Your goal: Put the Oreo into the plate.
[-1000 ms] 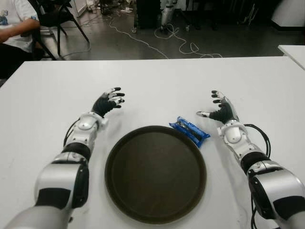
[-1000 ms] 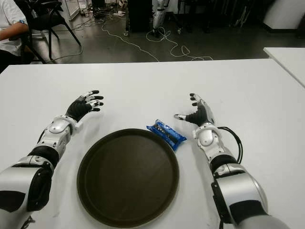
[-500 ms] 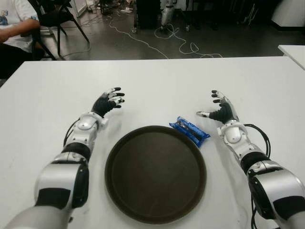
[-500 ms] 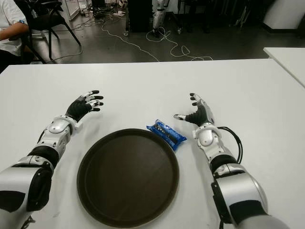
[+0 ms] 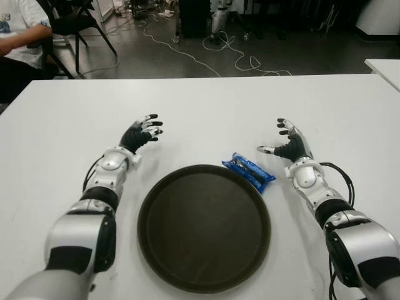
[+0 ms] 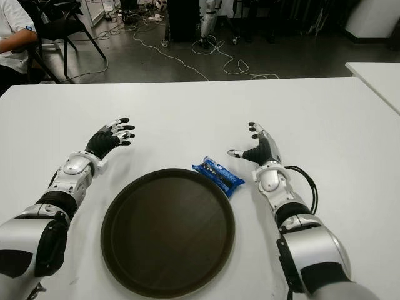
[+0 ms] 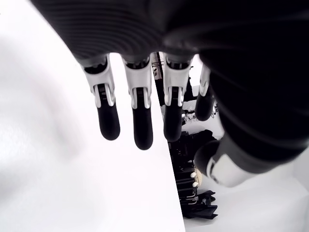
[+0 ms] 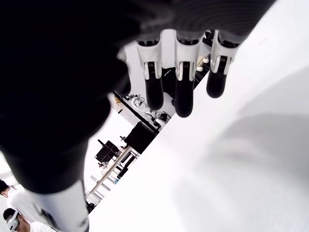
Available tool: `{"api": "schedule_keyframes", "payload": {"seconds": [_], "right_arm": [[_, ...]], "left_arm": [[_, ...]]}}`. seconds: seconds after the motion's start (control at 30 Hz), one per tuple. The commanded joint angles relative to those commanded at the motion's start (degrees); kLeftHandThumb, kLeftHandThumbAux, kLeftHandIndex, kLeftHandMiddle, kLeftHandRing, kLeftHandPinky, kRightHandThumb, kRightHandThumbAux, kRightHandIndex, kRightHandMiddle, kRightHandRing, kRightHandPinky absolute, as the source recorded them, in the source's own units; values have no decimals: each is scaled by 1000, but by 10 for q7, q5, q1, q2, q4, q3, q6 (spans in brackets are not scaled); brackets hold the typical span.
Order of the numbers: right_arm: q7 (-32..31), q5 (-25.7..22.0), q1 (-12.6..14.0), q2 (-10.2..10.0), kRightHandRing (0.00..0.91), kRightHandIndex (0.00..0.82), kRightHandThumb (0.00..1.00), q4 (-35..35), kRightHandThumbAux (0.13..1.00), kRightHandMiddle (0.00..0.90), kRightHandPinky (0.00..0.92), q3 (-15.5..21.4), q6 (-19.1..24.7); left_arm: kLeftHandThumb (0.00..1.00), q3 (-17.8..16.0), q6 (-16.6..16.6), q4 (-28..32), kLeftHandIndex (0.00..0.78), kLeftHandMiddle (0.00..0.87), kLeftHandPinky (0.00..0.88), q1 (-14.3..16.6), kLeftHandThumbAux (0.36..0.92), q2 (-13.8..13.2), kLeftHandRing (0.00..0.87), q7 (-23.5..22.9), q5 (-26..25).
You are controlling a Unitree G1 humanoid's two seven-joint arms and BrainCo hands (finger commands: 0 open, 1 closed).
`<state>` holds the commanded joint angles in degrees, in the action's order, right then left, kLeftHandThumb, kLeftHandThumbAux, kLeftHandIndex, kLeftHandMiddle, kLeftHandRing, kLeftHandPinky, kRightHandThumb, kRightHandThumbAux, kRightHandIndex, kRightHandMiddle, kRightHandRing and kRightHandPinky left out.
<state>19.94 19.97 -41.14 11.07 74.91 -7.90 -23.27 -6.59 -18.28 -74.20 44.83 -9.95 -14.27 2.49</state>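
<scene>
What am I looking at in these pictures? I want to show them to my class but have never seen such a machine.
This is a humanoid robot with two arms, seen through its own cameras. Two pictures come from cameras in its head, looking down at a white table. The two close-ups come from cameras on its wrists, showing its own fingers. On the table lies a round dark plate, and a blue Oreo packet beside its far right edge. The left hand is to the plate's far left, the right hand just right of the packet. Both hands are open and hold nothing. A seated person shows at the far left.
</scene>
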Motion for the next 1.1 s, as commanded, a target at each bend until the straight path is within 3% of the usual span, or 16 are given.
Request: {"api": "schedule_keyframes", "payload": {"seconds": [0.43, 0.77, 1.1], "right_arm": [[3, -1, 3, -1, 190, 144, 0, -4, 800, 204, 153, -3, -5], [3, -3, 5, 3, 204, 149, 0, -9, 818, 211, 184, -3, -16], [54, 76, -2, 24, 164, 121, 0, -21, 767, 161, 144, -71, 3]], "left_arm": [[0, -5, 4, 0, 151, 231, 247, -2, 670, -1, 245, -1, -2], [0, -1, -2, 1, 157, 231, 254, -6, 661, -3, 245, 3, 4], [0, 2, -9, 1, 159, 232, 264, -9, 655, -5, 249, 0, 5]]}}
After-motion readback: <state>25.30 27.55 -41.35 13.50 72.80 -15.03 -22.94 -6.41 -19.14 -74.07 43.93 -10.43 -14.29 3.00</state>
